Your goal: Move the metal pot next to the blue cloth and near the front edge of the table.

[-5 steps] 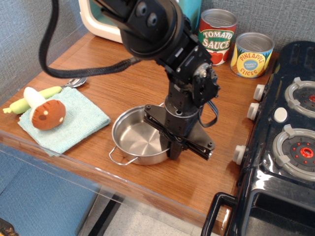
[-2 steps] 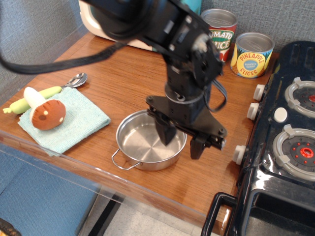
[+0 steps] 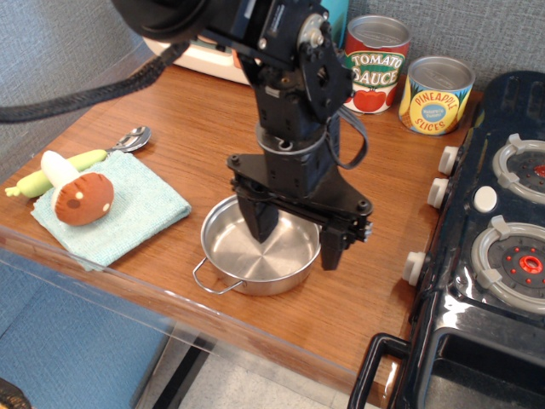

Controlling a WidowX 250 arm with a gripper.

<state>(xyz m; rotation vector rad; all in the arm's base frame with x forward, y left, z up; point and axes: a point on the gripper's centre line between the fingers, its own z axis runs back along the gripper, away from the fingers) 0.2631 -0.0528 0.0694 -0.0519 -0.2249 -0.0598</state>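
The black gripper (image 3: 295,240) has let go of the shallow shiny steel pot (image 3: 255,253) and lifted, jaws spread, leaving it beside the teal-blue woven cloth (image 3: 128,209) near the reddish-brown wooden table's (image 3: 204,128) front edge, apparently placed.

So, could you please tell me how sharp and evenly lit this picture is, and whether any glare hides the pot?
In the observation.image view, the table is evenly lit and sharp; the metal pot shows soft reflections but no blinding glare; the open end effector throws only a faint shadow into it; the upper arm at the top edge is slightly blurred; the blue cloth reads clearly.
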